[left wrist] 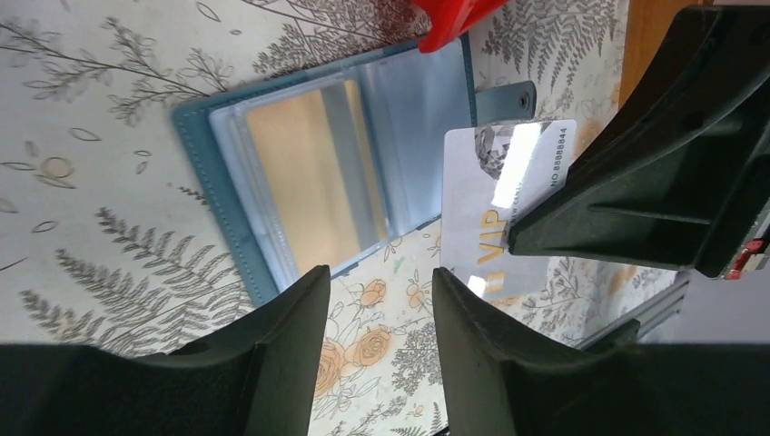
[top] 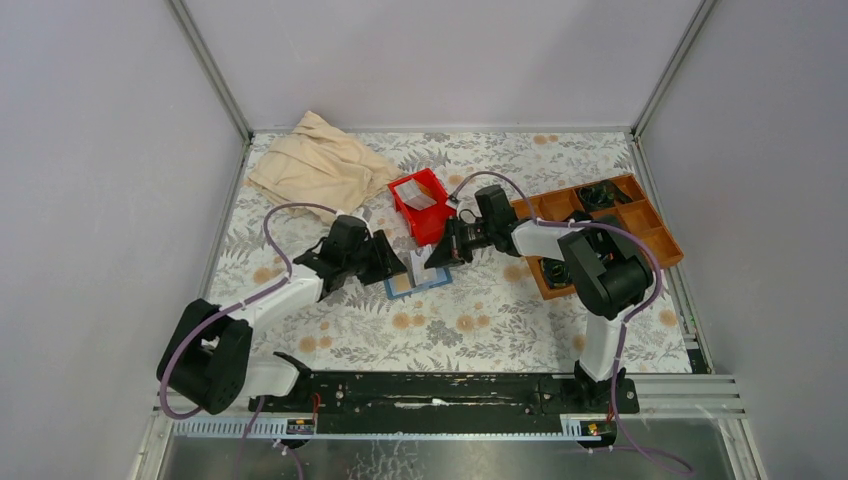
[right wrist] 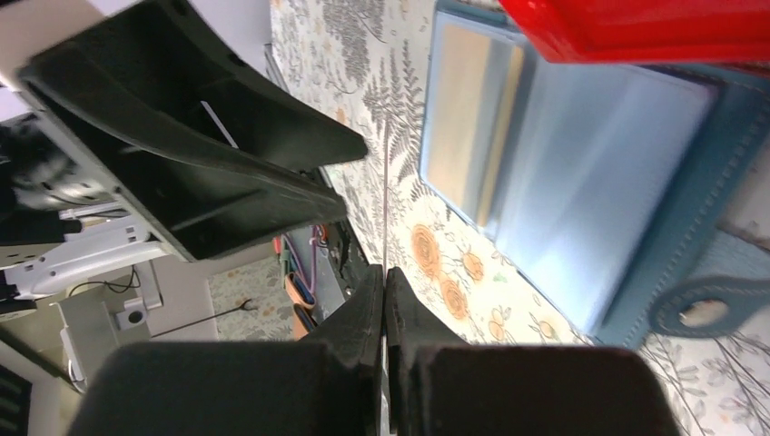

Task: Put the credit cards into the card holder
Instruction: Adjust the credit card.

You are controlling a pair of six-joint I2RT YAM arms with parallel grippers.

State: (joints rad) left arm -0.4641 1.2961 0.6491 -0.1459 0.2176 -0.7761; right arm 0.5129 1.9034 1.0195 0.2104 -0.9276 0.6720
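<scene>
The teal-blue card holder (top: 420,284) lies open on the floral table; its pale clear slots show in the left wrist view (left wrist: 336,173) and the right wrist view (right wrist: 581,182). My right gripper (right wrist: 385,277) is shut on a silver credit card marked VIP (left wrist: 495,209), held on edge in the air above the holder; the card shows edge-on as a thin line (right wrist: 385,200). My left gripper (left wrist: 381,318) is open and empty, low over the table at the holder's left end. More pale cards (top: 420,198) lie in the red bin.
The red plastic bin (top: 434,215) stands right behind the holder, its corner overhanging it (left wrist: 454,18). A brown wooden compartment tray (top: 655,235) is at the right. A beige cloth (top: 320,165) lies at the back left. The two grippers are close together.
</scene>
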